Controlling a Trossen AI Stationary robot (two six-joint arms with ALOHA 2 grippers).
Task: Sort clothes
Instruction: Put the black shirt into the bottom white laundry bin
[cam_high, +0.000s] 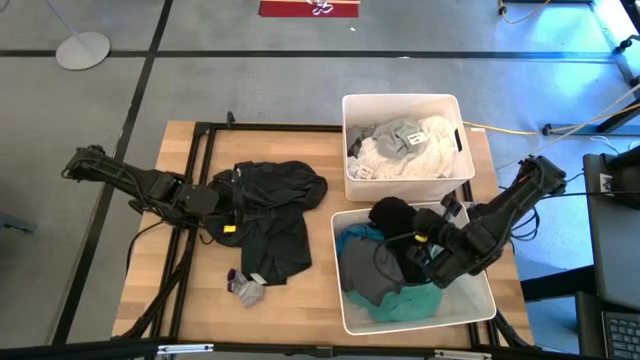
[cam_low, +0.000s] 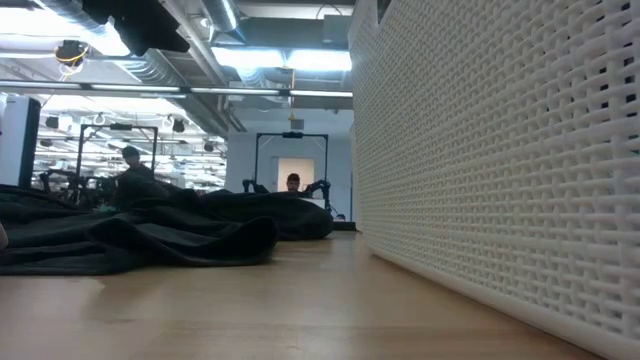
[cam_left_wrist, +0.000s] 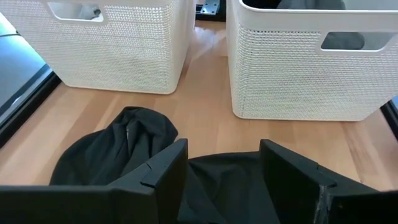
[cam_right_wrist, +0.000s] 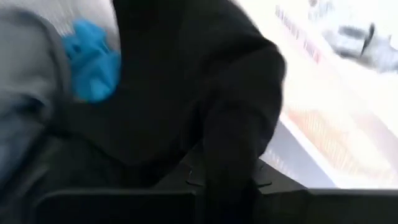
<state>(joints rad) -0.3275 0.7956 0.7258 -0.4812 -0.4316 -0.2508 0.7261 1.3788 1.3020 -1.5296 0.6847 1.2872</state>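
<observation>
over the near bin (cam_high: 486, 300), right hand (cam_high: 425, 252) pinches a black garment (cam_high: 392, 215) that may snag its rim; left hand (cam_high: 222, 203) spread at the dark pile (cam_high: 275, 215).

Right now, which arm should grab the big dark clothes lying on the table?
The left one, probably. Its claw sits open right at the dark clothes on the table. The right claw is over the near bin, seemingly busy with a black garment.

Nothing here can be read — the red sign (cam_high: 309, 8) on the floor beyond the table carries only a white mark too small to make out, and the tags on the white clothes (cam_high: 405, 140) show no legible print.
</observation>
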